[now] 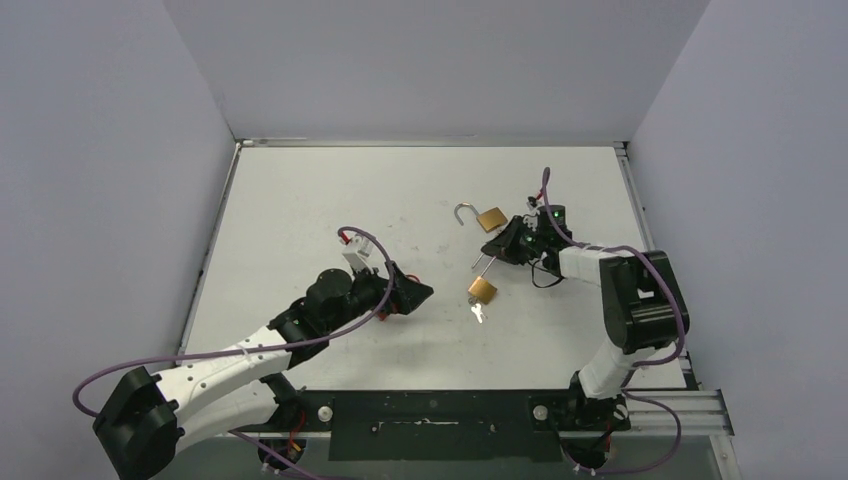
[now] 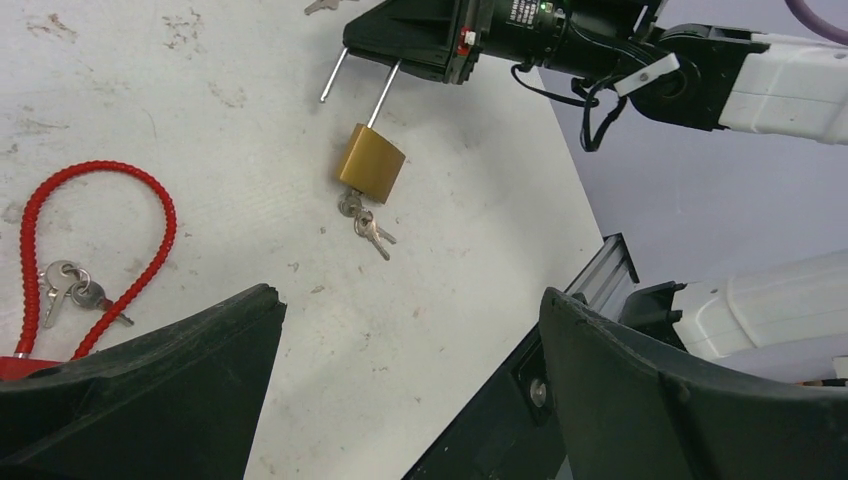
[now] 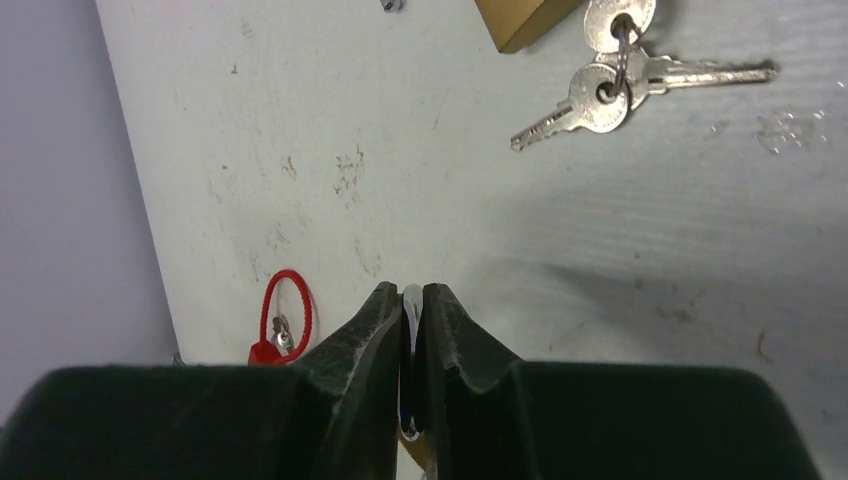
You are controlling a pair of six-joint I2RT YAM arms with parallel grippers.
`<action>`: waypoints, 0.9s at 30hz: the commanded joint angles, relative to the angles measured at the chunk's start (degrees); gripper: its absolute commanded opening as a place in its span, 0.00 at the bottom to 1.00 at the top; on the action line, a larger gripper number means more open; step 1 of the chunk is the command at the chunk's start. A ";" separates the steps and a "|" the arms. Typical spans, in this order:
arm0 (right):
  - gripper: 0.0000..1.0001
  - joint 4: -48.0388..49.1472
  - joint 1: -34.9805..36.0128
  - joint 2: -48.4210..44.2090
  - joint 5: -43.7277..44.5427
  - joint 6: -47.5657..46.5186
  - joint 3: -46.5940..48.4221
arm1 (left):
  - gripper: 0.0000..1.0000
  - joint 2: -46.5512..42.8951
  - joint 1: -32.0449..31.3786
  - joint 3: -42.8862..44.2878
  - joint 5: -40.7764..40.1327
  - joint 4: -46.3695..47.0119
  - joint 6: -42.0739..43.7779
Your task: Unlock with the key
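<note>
A brass padlock lies mid-table with a key bunch at its bottom end. Its long silver shackle runs up into my right gripper, which is shut on it. A sliver of silver shows between the fingertips in the right wrist view. A brass lock corner with keys shows at the top of that view. My left gripper hangs wide open and holds nothing, a short way left of the padlock.
A second brass padlock with its shackle swung open lies just behind the right gripper. A red cable lock with small keys sits beside the left wrist. The black base rail borders the near edge.
</note>
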 commanded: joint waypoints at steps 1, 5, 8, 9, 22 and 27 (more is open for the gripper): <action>0.04 16.34 0.93 5.48 -7.27 -0.44 3.81 | 0.97 -0.01 0.48 1.25 -2.82 -2.41 0.30; 0.07 14.50 2.00 9.45 -7.38 -4.03 8.01 | 0.97 1.19 0.74 3.04 -5.41 -8.07 0.92; 0.27 8.37 2.82 10.73 -4.49 -8.37 11.42 | 0.97 2.12 0.79 4.63 -8.11 -12.66 1.56; 0.39 6.24 3.08 10.54 -3.00 -9.81 12.36 | 0.97 2.41 0.86 5.21 -9.11 -14.34 1.82; 0.62 -11.01 14.05 -3.25 21.66 -17.75 14.78 | 0.74 7.84 1.20 8.45 -19.31 -25.73 8.38; 0.62 -11.68 15.93 -8.72 21.14 -15.51 10.98 | 0.84 11.78 1.10 10.18 -19.26 -26.48 13.23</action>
